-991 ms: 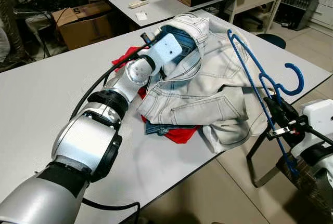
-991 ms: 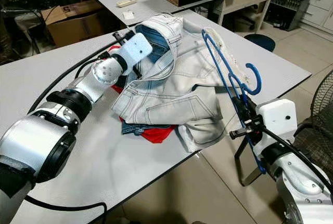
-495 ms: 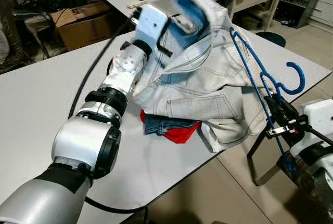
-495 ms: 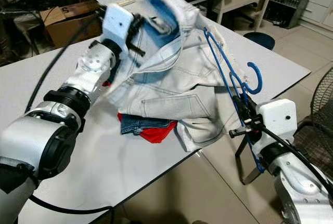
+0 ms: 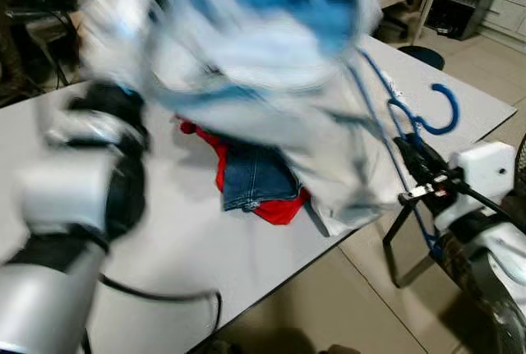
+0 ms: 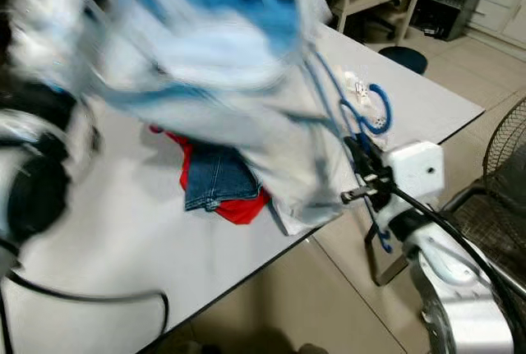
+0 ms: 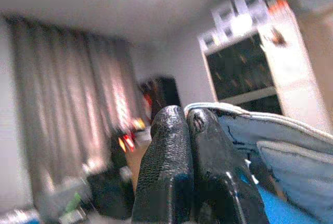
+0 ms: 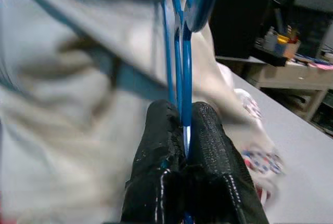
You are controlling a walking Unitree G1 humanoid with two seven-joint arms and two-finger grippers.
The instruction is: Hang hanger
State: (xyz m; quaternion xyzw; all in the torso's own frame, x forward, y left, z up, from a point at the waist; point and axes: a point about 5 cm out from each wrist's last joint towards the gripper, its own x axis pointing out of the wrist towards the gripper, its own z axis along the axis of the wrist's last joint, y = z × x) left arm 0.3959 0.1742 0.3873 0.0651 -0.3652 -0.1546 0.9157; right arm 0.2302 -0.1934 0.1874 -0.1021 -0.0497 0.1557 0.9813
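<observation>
Two tools are at work. My right tool [image 8: 184,146] is clenched on the blue hanger [image 5: 394,136], its two black fingers [image 8: 158,151] pinching the thin wire where the strands run together. It sits off the desk's near right edge. From that grip the hanger's long axis runs up and away from me, leaning toward my left, with the hook [image 5: 440,108] curling out to the right above the tool and a short end of wire poking down below it. The upper part of the hanger lies against the jacket.

My left tool [image 7: 190,146] is clenched on the jacket [image 5: 271,50], fingers pressed together over a stitched edge of the pale denim. That arm is raised high, so the jacket hangs in the air above the desk [image 5: 189,239], strongly blurred, its blue lining facing me.

Under the jacket, blue jeans [image 5: 255,177] lie on a red garment [image 5: 279,210] on the grey desk. A black cable [image 5: 164,296] loops across the near edge.
</observation>
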